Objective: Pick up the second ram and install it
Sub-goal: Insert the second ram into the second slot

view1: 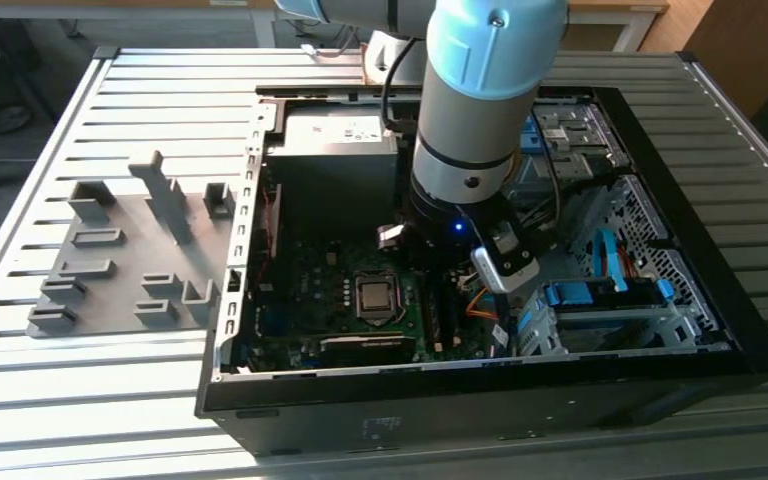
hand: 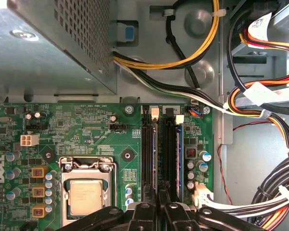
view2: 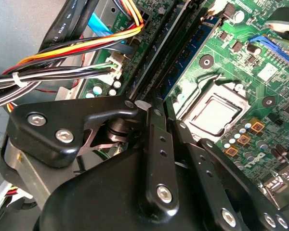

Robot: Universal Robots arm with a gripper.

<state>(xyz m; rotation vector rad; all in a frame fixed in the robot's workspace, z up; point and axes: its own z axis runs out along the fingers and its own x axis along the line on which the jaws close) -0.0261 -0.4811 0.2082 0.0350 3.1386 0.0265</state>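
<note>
Down inside the open black computer case [view1: 491, 385], the black-fingered gripper [hand: 160, 211] hangs over the memory slots of the green motherboard [hand: 86, 130]. Its fingers are clenched on the thin blue-green second ram [hand: 155, 159], which stands upright in a black slot beside the metal-capped square processor [hand: 85, 196].

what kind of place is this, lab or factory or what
Probably a robotics lab or assembly test bench: an open black desktop computer case lies on a slotted grey metal table, beside a grey slotted fixture plate, with the arm's gripper over the green motherboard.
</note>
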